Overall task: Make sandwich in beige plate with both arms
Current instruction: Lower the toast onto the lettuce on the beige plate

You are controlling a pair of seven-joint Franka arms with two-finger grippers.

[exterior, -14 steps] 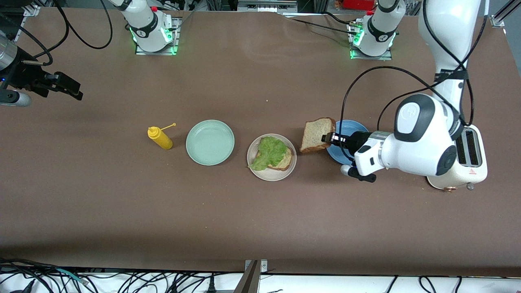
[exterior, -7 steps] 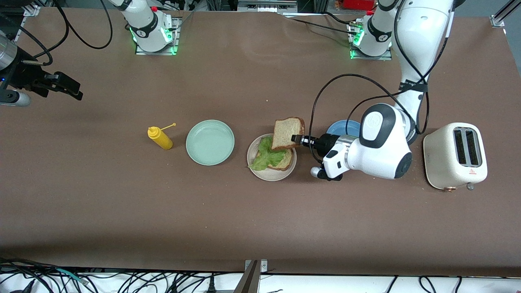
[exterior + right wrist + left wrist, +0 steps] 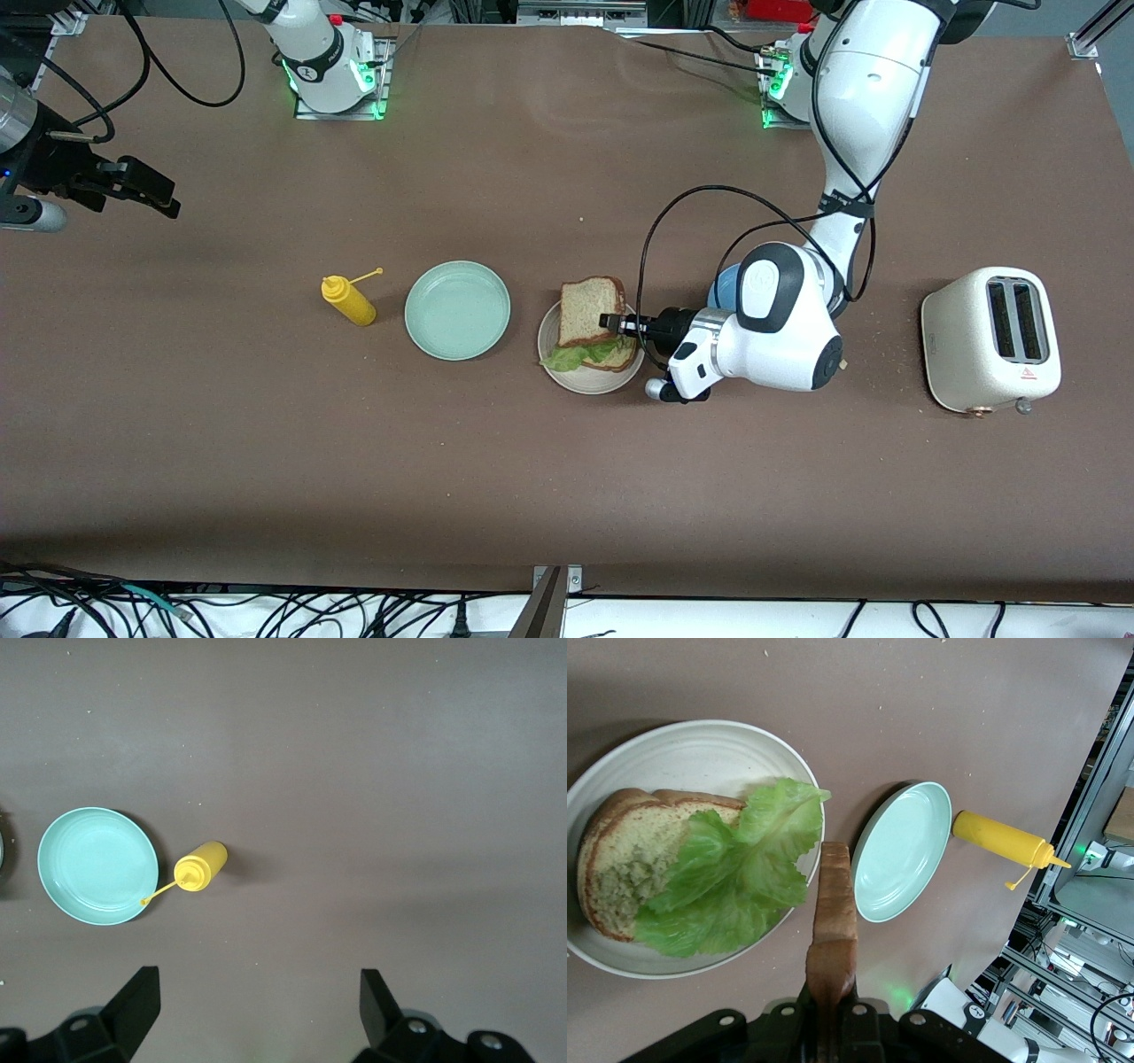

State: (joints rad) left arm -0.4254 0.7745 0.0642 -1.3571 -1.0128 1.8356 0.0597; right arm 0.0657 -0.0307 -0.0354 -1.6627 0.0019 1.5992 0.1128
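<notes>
Gripping the top bread slice (image 3: pixel 592 310) by its edge, my left hand (image 3: pixel 611 322) is clamped tight on it over the beige plate (image 3: pixel 585 379), where the lower slice (image 3: pixel 616 855) and lettuce leaf (image 3: pixel 731 877) lie. Beside that plate, toward my right arm's end of the surface, sit a mint-green plate (image 3: pixel 457 310) and a yellow squeeze bottle (image 3: pixel 347 299). A blue plate (image 3: pixel 725 285) peeks out under my left arm; a toaster (image 3: pixel 990 341) stands near that end. My right hand (image 3: pixel 142 189) waits spread wide, empty, near the surface's edge.

Toaster (image 3: pixel 990 339), mustard bottle (image 3: pixel 349 301) (yellow), mint plate (image 3: pixel 457 310)
</notes>
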